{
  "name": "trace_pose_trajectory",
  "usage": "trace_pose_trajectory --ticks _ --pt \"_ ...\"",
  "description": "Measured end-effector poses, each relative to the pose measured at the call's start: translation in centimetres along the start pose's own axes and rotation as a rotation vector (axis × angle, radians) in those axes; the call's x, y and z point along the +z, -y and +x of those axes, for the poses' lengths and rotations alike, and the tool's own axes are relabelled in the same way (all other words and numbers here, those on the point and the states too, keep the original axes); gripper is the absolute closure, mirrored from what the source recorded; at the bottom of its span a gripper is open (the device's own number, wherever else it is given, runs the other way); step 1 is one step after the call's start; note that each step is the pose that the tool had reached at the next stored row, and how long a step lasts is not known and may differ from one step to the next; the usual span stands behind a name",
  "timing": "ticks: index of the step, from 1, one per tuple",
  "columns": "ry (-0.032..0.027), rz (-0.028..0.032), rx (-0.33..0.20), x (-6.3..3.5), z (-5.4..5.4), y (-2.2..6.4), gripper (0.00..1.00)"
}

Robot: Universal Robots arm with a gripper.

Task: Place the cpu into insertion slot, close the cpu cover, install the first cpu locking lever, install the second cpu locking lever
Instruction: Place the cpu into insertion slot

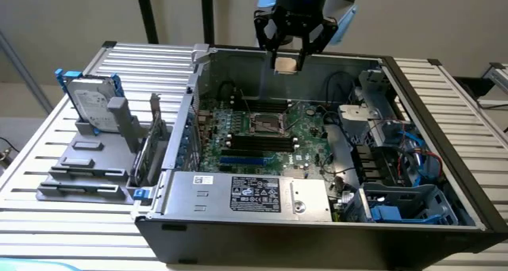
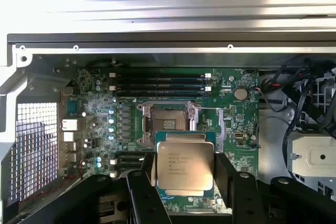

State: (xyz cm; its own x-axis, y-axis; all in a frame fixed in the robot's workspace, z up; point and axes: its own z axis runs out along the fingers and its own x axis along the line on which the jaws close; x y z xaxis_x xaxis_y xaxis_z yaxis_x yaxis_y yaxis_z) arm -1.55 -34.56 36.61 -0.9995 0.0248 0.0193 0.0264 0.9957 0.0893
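Pincer [image 1: 287, 59] points down, clasping cpu [image 1: 286, 66] high above insertion slot [image 1: 266, 123]

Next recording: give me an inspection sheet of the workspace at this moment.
Surface: slatted metal table, open computer case lying on it.
Job's things: cpu held above the case; insertion slot looks empty, uncovered.
Clutter: hard drive upright in a grey rack, exterior view's left.
Grippers: tool shut on the cpu, near the case's far wall.
Cables: blue and red cables inside the case, exterior view's right.
Surroundings: pale wall, black poles behind.
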Motion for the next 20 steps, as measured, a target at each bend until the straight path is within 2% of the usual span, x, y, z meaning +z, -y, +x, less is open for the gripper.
trace_pose_trajectory --ticks 8,20 --pt "0.0009 0.0 0.011 0.0 0.22 0.0 0.45" --pt "0.0144 -0.0032 0.166 0.01 0.37 0.01 0.45"
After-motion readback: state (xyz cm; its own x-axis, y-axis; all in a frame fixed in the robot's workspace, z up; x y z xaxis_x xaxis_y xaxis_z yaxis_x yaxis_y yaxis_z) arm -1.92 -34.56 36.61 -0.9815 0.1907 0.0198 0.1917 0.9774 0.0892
